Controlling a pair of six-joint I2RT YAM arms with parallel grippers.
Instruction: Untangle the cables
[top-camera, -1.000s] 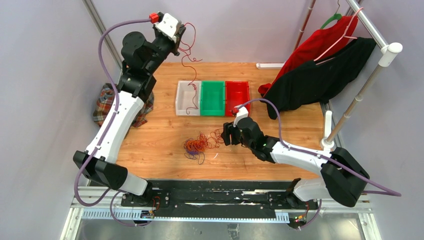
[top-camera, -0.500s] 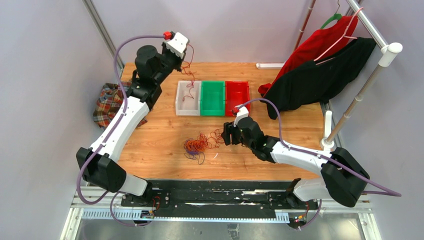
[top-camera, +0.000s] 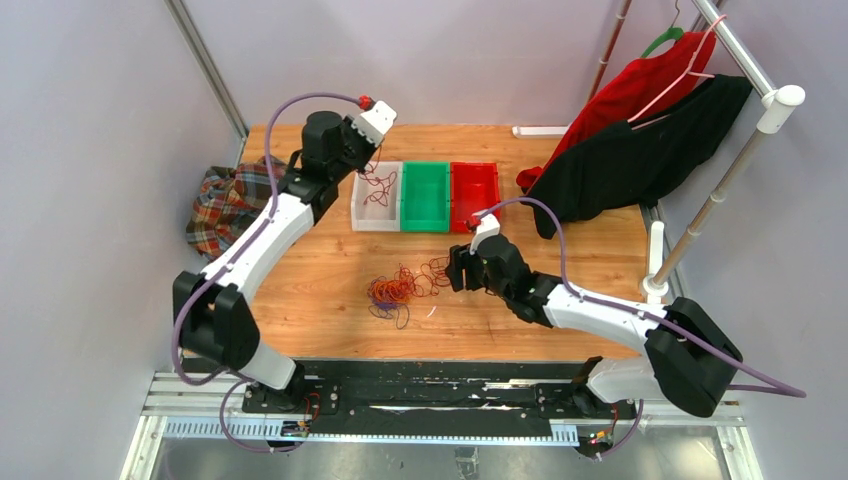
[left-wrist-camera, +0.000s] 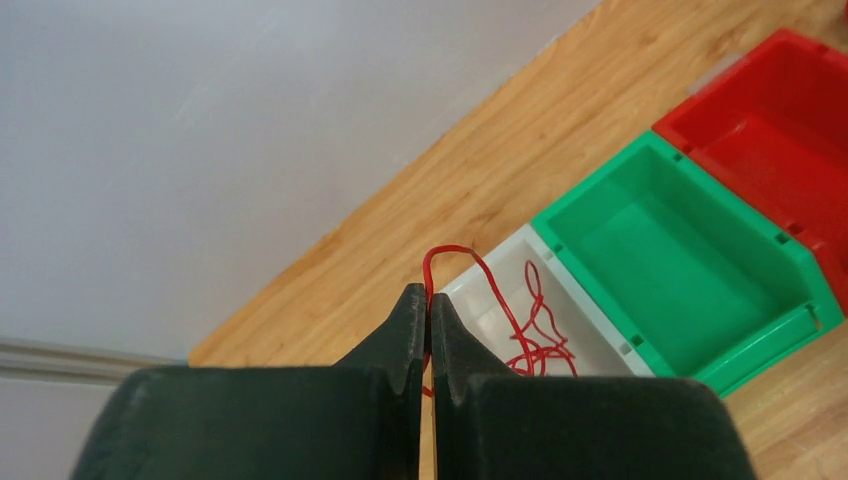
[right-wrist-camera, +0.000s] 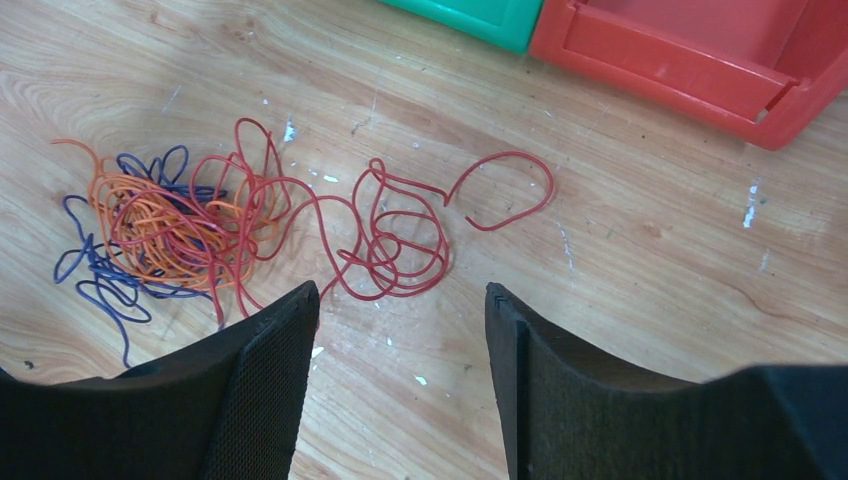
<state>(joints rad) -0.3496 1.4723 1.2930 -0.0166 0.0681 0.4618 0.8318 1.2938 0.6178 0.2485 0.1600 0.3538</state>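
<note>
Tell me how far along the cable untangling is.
One red cable is free of the tangle, its lower end in the white bin. The shut left gripper pinches its top above that bin. Remaining: that red, orange and purple tangle on the table, in front of the open right gripper.

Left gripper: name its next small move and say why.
Probably open the left gripper. It is shut on a red cable near the corner of the white bin, and the cable's lower part lies coiled inside, so letting go should drop the rest in.
</note>
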